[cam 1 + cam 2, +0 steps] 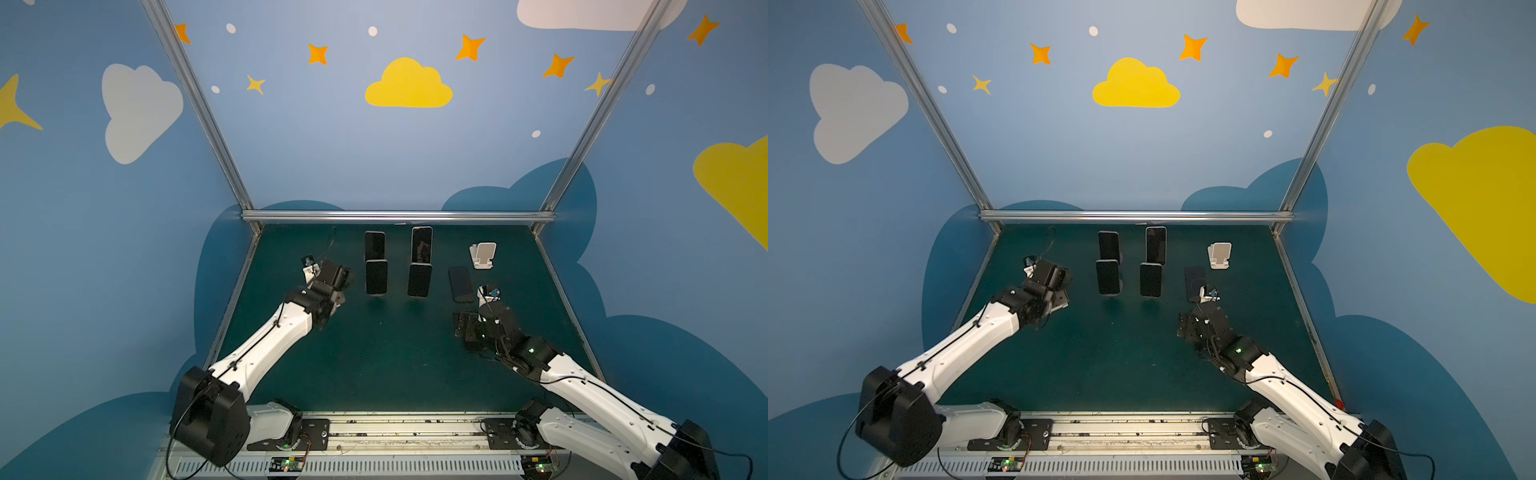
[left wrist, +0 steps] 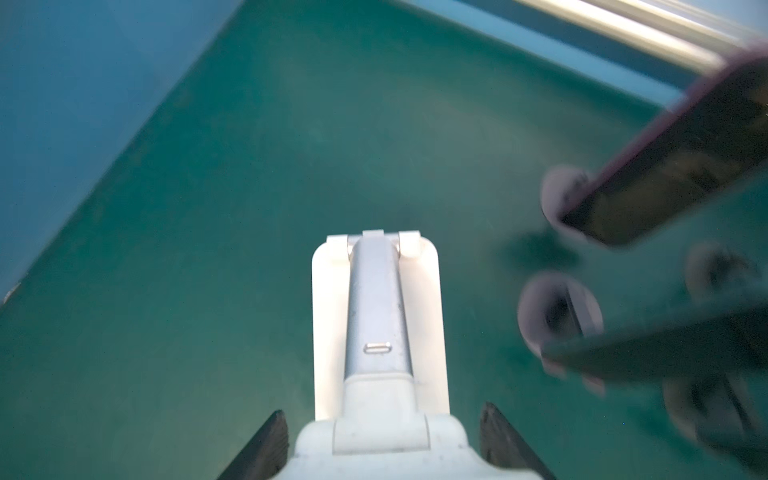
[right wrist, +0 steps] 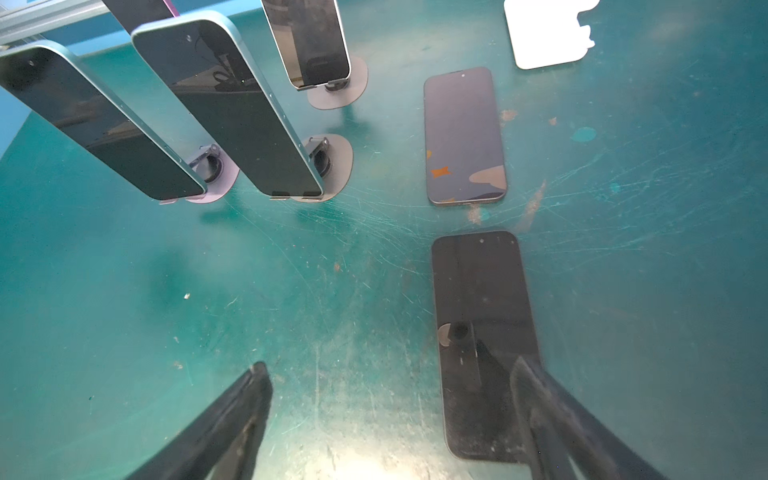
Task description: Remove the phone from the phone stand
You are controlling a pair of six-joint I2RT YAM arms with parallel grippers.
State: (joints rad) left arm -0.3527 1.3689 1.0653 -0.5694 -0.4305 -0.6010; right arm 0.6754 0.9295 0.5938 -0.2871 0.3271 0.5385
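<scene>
Phones (image 3: 232, 112) number six — four on stands (image 3: 337, 163), two flat on mat (image 3: 124, 291).

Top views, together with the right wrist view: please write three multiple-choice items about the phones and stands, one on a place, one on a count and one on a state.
1. Where on the green mat is the empty white stand?
A. against the left wall
B. at the far right, just beyond the flat phone
C. beside the arm bases

2. How many upright phones rest on stands?
A. two
B. three
C. four

3. What is the state of the right gripper?
A. open, holding nothing
B. shut on a phone
C. shut on a stand

Key:
1 B: both top views show it at the far right, past the flat phone.
2 C: both top views show two at the back and two in front.
3 A: in the right wrist view its jaws stand wide apart, with nothing gripped between them.
</scene>
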